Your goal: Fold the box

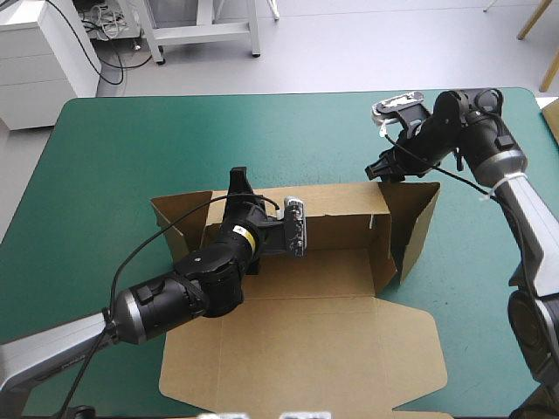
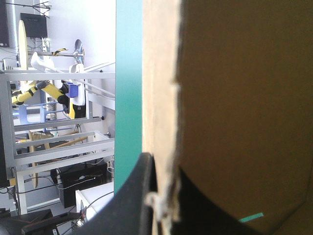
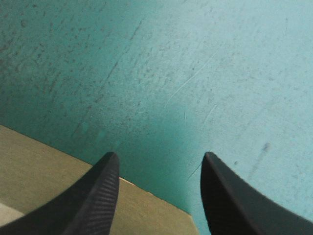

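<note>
box (image 1: 323, 279): one brown sheet is being worked mid-table on the teal-green cover (image 1: 105, 148); the back wall, left wall and right wall (image 1: 412, 223) are standing, and the lid (image 1: 306, 349) is lying flat toward the near edge.
left gripper (image 1: 238, 179): the back wall's top edge, near its left end, is being pinched between the black fingers, which are all but closed on the board.
right gripper (image 1: 385, 168): it is being held near wall-top height just beyond the box's far right corner, fingers spread apart, nothing between them.
handling (judged): the board is being treated as light, stiff across panels, weak at creases and prone to tearing at cut edges.
hold (judged): a wall's free edge close to a crease is being favoured over mid-panel.
count: one box, two grippers, three standing walls, one flat lid.
</note>
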